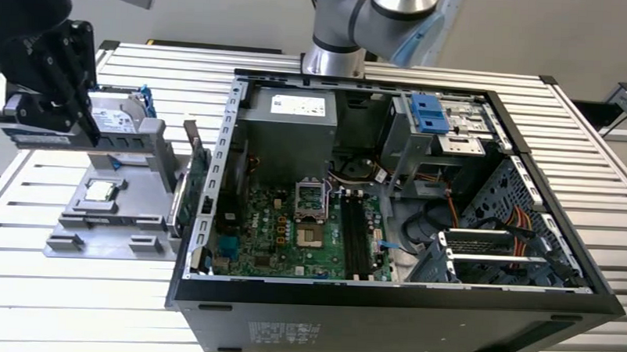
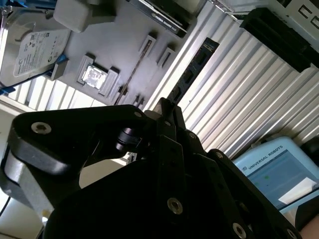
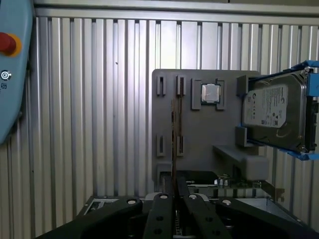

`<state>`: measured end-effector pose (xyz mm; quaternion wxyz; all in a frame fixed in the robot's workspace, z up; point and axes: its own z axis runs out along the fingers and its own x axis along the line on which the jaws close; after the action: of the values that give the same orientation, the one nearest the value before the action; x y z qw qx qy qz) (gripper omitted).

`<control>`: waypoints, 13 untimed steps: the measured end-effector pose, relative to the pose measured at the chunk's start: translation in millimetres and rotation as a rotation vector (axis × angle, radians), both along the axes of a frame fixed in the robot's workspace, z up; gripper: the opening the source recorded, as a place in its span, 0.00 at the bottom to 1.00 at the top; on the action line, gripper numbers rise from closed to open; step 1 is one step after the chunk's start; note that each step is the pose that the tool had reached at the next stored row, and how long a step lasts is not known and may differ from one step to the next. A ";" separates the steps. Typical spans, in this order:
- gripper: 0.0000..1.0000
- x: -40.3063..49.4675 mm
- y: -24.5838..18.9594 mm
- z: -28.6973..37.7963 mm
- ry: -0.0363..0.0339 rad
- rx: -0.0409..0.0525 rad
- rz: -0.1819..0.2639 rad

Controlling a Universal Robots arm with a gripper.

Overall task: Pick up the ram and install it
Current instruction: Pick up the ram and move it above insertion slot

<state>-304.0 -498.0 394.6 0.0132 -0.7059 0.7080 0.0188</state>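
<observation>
My gripper [image 1: 49, 126] hangs above the grey fixture [image 1: 103, 216] at the exterior view's left, shut on the ram [image 1: 49, 141], which lies level under the fingers. In the first wrist view the ram [image 3: 174, 139] shows edge-on as a thin tan-edged line running out from the gripper [image 3: 175, 191] over the fixture [image 3: 199, 129]. In the second wrist view the ram [image 2: 193, 67] is a dark strip with black chips reaching out from the gripper [image 2: 167, 107]. One pair of the fixture's narrow holder slots [image 3: 160, 85] holds another ram stick; the other pair stands bare.
The open computer case [image 1: 393, 300] fills the middle, its motherboard [image 1: 290, 230] and long memory slots [image 1: 355, 240] facing up. On the fixture sit a hard drive [image 1: 117, 118], a processor chip [image 1: 102, 190] and an upright green expansion card [image 1: 197, 184]. A pendant [image 3: 10, 74] lies on the slatted table.
</observation>
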 end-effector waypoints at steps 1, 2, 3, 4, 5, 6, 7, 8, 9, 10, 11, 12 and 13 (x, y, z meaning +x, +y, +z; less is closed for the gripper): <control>0.00 1.7 0.0 0.0 0.0000 0.0000 0.000; 0.00 3.2 0.0 0.0 0.0000 0.0000 0.001; 0.00 4.7 0.0 -0.1 -0.0001 0.0001 0.001; 0.00 6.1 0.0 0.0 0.0000 0.0000 0.001; 0.00 7.5 0.0 0.0 0.0000 0.0000 0.002; 0.00 9.0 0.0 0.0 0.0000 0.0000 0.002; 0.00 10.5 0.0 0.1 0.0001 -0.0001 0.002; 0.00 11.9 0.0 0.0 0.0000 0.0000 0.002; 0.00 13.4 0.0 0.0 0.0000 0.0000 0.002; 0.00 15.0 0.0 0.0 0.0000 0.0000 0.002; 0.00 16.4 0.0 0.0 0.0000 0.0000 0.002; 0.00 18.0 0.0 0.0 0.0000 -0.0001 0.002; 0.00 19.4 0.0 0.0 0.0000 0.0000 0.002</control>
<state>-284.6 -498.0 394.6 0.0132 -0.7065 0.7074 0.0189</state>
